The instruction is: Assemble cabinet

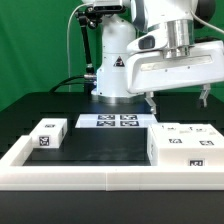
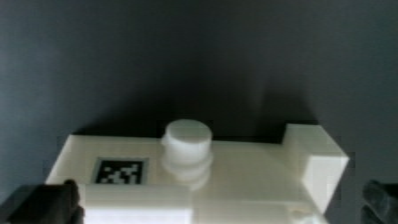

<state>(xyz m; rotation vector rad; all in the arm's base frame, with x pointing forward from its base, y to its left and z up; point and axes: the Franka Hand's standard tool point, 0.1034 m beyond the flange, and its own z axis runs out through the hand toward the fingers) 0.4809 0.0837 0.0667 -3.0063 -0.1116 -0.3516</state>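
The large white cabinet body (image 1: 185, 148) with marker tags lies on the black table at the exterior view's right, against the border frame. A smaller white cabinet block (image 1: 47, 135) with tags sits at the exterior view's left. My gripper (image 1: 178, 100) hangs open just above the body, its two dark fingers (image 1: 150, 101) wide apart. In the wrist view the body (image 2: 249, 175) fills the lower part, with a short white round peg (image 2: 187, 150) standing on it and a tag (image 2: 119, 172) beside it. My gripper (image 2: 214, 208) is open with one finger (image 2: 43, 205) at each side of the body, holding nothing.
The marker board (image 1: 108, 121) lies flat in front of the robot's white base (image 1: 115, 70). A long low white border frame (image 1: 90, 178) runs along the front and up the exterior view's left side. A green backdrop stands behind.
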